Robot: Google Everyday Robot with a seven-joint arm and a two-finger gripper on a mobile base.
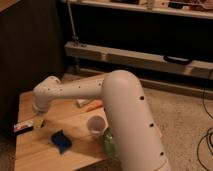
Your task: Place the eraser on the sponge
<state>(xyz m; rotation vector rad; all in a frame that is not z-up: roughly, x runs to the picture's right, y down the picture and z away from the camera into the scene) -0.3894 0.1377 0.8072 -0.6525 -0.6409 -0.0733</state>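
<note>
While the eraser (23,126) is lying at the left edge of the table (35,156), apart from the sponge (60,141), the gripper (38,121) is hanging at its right end, whether open or clamped I cannot tell, and is probably needing a square hold across the narrow sides.

High view over arm (125,115) — looking down, gripper (38,121) near table (35,152) edge
</note>
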